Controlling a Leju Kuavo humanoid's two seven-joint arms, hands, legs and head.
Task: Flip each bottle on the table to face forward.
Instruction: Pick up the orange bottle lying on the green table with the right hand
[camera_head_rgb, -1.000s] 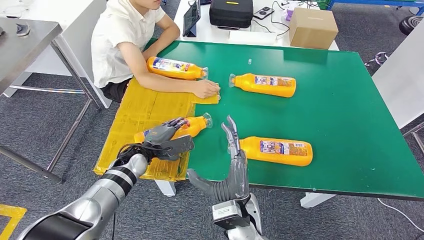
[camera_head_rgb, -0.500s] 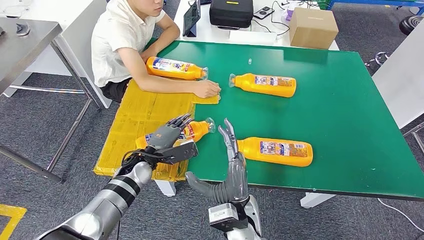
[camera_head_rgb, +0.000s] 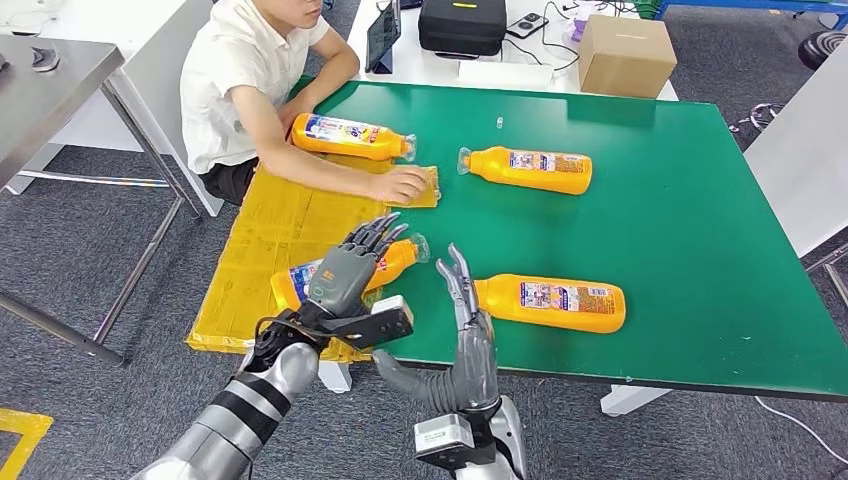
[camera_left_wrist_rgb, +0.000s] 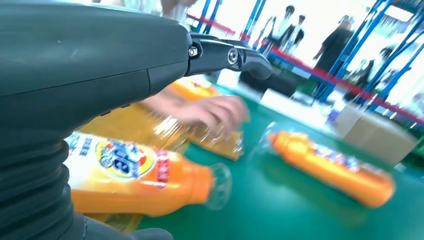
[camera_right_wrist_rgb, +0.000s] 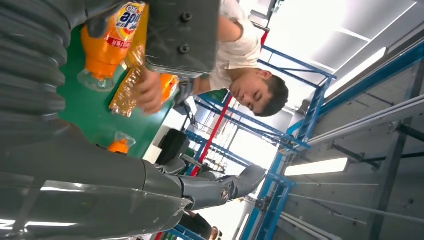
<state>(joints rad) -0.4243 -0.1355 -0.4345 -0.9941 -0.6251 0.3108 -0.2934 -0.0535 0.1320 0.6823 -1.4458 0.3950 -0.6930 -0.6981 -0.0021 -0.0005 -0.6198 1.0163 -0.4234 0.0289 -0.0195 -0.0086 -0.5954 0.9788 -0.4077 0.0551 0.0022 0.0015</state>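
Hovering over the near orange plastic bottle with the clear cap, the robot's left hand has its fingers spread and isn't gripping anything. That bottle lies on its side, half on the yellow cardboard sheet, cap out over the green table. The right hand stands upright with loose, empty fingers well above the table. Honestly, the risk I see is rolling: these things are round and slick, so a sloppy push could send one off the near edge. Also the seated person's hand rests pretty close, and the two robot hands could bump each other.
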